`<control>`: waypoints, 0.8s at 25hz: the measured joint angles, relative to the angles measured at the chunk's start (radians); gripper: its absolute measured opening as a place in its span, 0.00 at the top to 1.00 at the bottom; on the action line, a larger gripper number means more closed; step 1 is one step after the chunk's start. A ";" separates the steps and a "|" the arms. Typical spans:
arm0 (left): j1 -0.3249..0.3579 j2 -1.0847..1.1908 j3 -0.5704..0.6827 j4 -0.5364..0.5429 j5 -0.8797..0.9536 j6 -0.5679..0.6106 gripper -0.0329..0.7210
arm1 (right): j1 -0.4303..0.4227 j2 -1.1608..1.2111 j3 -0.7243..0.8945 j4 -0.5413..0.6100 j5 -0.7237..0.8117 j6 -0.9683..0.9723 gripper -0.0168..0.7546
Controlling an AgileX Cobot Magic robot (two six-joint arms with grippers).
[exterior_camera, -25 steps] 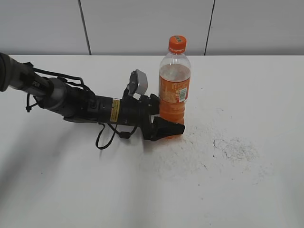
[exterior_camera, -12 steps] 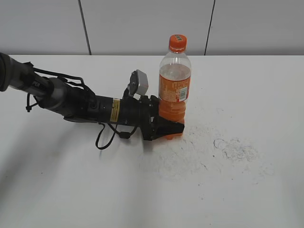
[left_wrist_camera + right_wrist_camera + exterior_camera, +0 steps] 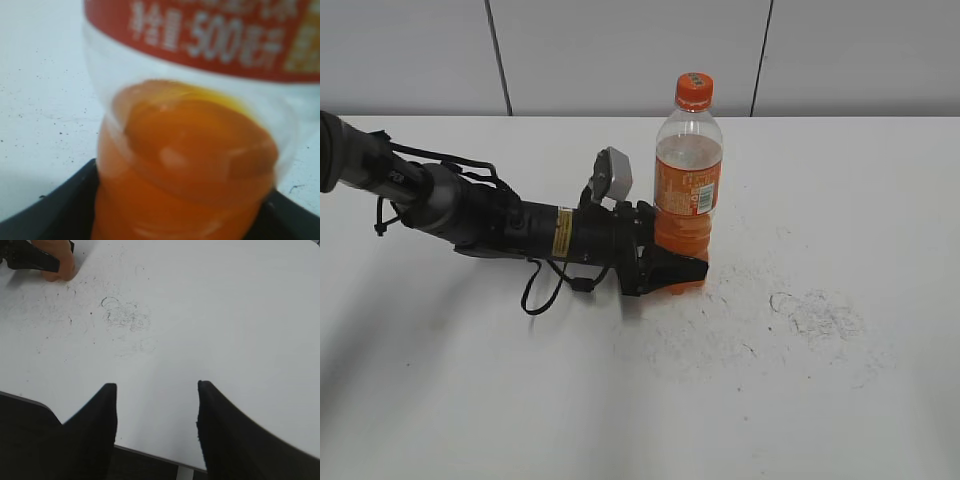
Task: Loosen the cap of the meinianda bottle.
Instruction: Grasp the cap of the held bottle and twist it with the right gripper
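**Base held, cap waiting**

With my left gripper (image 3: 672, 272) clamped low around the meinianda bottle (image 3: 687, 190), I judge the job to be at its bracing step: the bottle is steadied, and the twisting has not begun. It stands upright near the middle of the white table (image 3: 840, 400), label facing the room, and my left fingers (image 3: 45, 212) press its orange base from either side; the left wrist view shows little else but curved plastic and orange drink (close enough to blur the print on the label). My arm lies low along the tabletop, reaching in from the left.

My right gripper (image 3: 156, 415) is well apart from the bottle, hovering over the near edge of the table with its jaws spread and nothing between them. From there I see the bottle's foot and my other gripper only in the far top-left corner.

The cap (image 3: 693, 91) sits untouched at the top, high above my left grip. As I read it, the next move belongs to my right side: rise to cap height, come in squarely over the top, close on the small orange rim, then turn while the left holds firm. Gripped so low, the bottle may lean if I push sideways.

The tabletop is matt white, with grey scuffs (image 3: 815, 312) to the right of the bottle. Behind runs a pale panelled wall (image 3: 620, 50) with dark seams.
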 joint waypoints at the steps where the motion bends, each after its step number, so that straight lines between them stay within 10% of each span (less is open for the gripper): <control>1: 0.000 0.000 0.000 0.000 -0.003 0.000 0.22 | 0.000 0.000 0.000 0.000 0.000 0.000 0.48; 10: 0.000 0.000 0.000 0.019 -0.017 0.000 0.22 | 0.000 0.213 -0.094 0.108 -0.150 0.117 0.48; 20: 0.000 0.000 0.000 0.035 -0.021 0.000 0.22 | 0.000 0.899 -0.328 0.598 -0.268 -0.155 0.48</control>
